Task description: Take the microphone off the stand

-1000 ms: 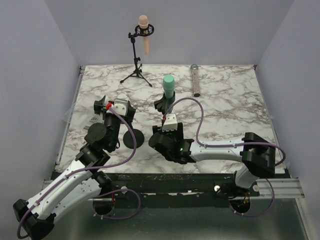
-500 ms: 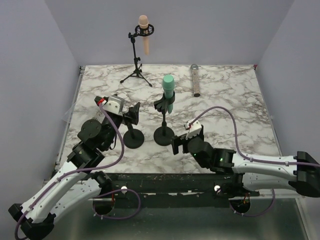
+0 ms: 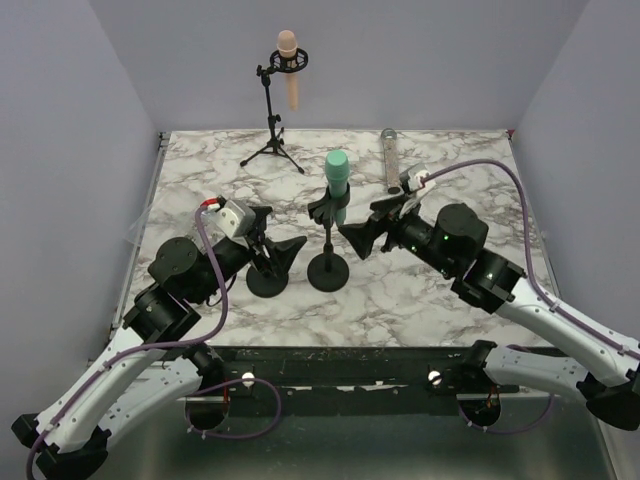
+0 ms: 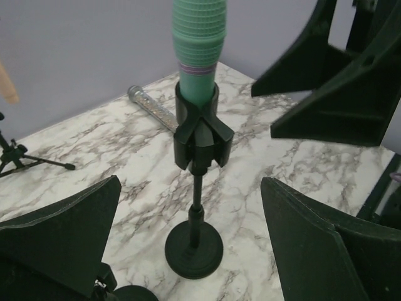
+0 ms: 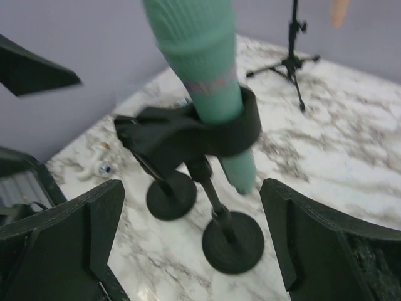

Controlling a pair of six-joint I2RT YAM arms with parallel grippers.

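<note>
Right gripper [image 3: 360, 232] swung round beside the microphone [image 3: 337, 172].

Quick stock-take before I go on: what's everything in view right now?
green mic: 1, green, upright in the centre stand's clip
stand: 1, black, round base, table centre
second base: 1, black, just left of the stand
tripod: 1, black, back left
peach mic: 1, peach, held on the tripod
glitter mic: 1, silvery, lying back right
small bits: a few, left edge, too small to identify
table: 1, white marble
left gripper: open, left of the stand
right gripper: open, right of the stand
</note>
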